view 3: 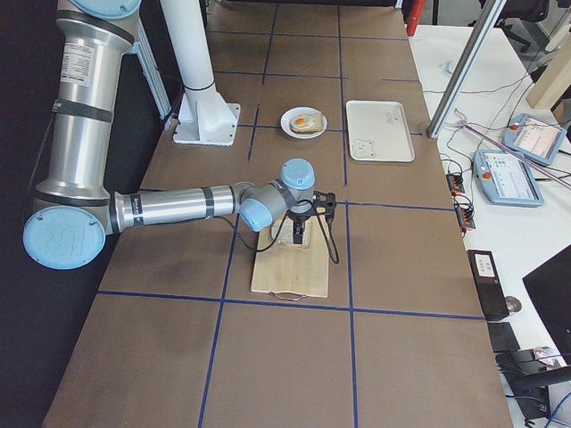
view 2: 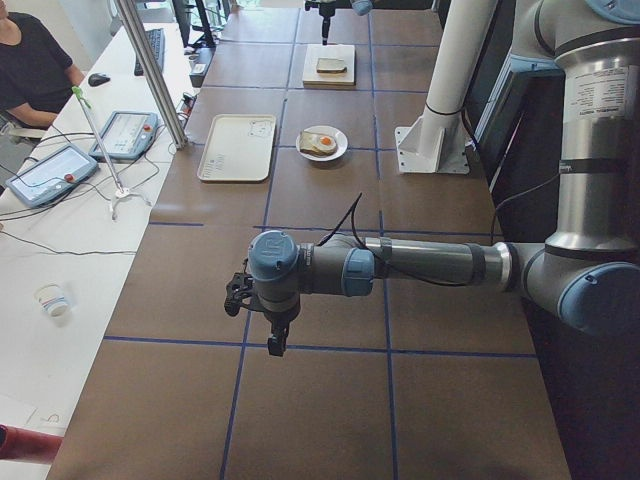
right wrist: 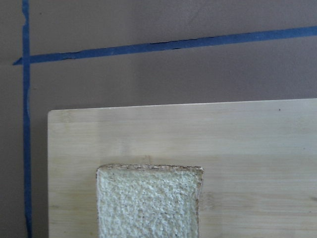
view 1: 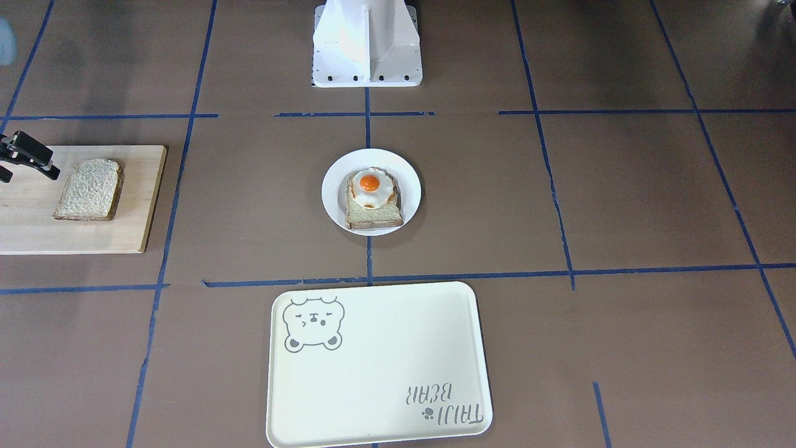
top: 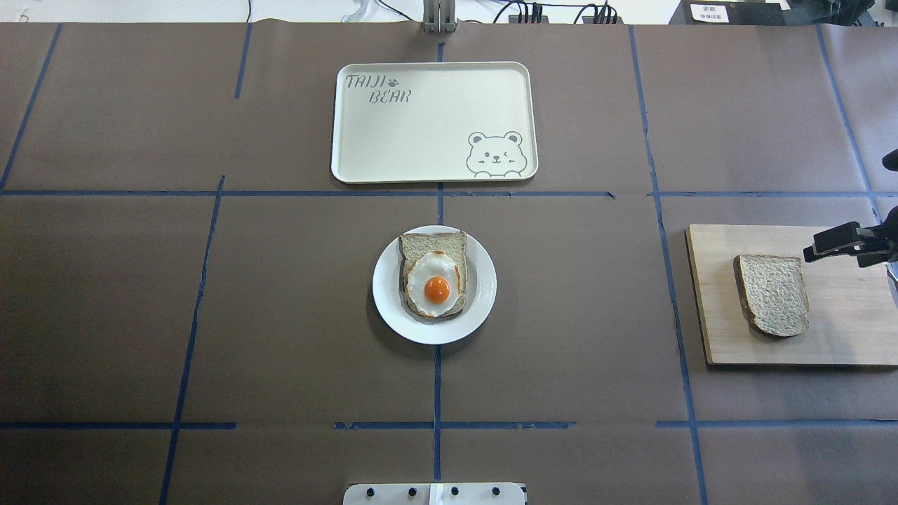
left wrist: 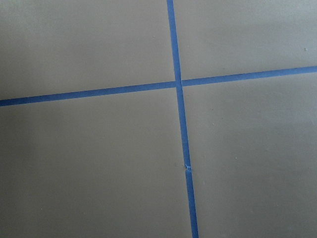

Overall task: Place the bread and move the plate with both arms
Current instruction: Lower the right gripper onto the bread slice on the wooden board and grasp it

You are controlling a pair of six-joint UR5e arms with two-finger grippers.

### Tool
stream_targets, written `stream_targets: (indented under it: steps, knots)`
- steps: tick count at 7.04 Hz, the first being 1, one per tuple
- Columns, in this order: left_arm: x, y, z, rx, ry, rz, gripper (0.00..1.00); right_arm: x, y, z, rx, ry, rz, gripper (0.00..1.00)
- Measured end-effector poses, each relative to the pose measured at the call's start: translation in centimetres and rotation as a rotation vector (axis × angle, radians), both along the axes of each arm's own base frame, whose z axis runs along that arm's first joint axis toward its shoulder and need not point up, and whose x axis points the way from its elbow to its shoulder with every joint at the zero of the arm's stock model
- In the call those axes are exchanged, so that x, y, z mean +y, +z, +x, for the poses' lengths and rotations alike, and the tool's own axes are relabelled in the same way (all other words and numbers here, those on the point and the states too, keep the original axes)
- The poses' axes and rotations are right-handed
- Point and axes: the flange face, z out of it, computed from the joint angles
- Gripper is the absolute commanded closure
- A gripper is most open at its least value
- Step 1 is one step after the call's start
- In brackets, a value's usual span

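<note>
The bare bread (view 1: pixel 87 190) lies flat on a wooden board; it also shows in the overhead view (top: pixel 772 293) and the right wrist view (right wrist: pixel 148 203). My right gripper (view 1: pixel 28 169) hovers over the board beside the bread, open and empty; it also shows in the overhead view (top: pixel 847 219). The white plate (view 1: pixel 410 186) stands at the table's middle, with its rim clear in the overhead view (top: pixel 387 287), and holds a toast with a fried egg (top: pixel 435 284). My left gripper (view 2: pixel 272 338) hangs over bare table at a tape crossing, far from the plate. I cannot tell whether it is open.
The wooden board (top: pixel 842 337) lies at the table's right side. A cream tray (top: pixel 421 126) with a bear drawing lies beyond the plate. The white robot base (view 1: pixel 367 50) stands behind the plate. A person sits at a desk (view 2: pixel 60 170) with cables.
</note>
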Motion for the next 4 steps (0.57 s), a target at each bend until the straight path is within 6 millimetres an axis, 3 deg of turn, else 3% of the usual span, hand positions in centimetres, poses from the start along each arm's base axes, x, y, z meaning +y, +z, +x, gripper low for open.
stream_targets:
  steps: [2, 4]
  knots:
    - [0.0, -0.1, 0.0, 0.0, 0.0, 0.001, 0.0, -0.3, 3.2, -1.7, 0.005, -0.015, 0.002, 0.08]
    - [0.0, -0.1, 0.0, 0.0, 0.0, 0.003, 0.0, -1.0, 3.4, -3.4, 0.0, -0.02, 0.002, 0.18]
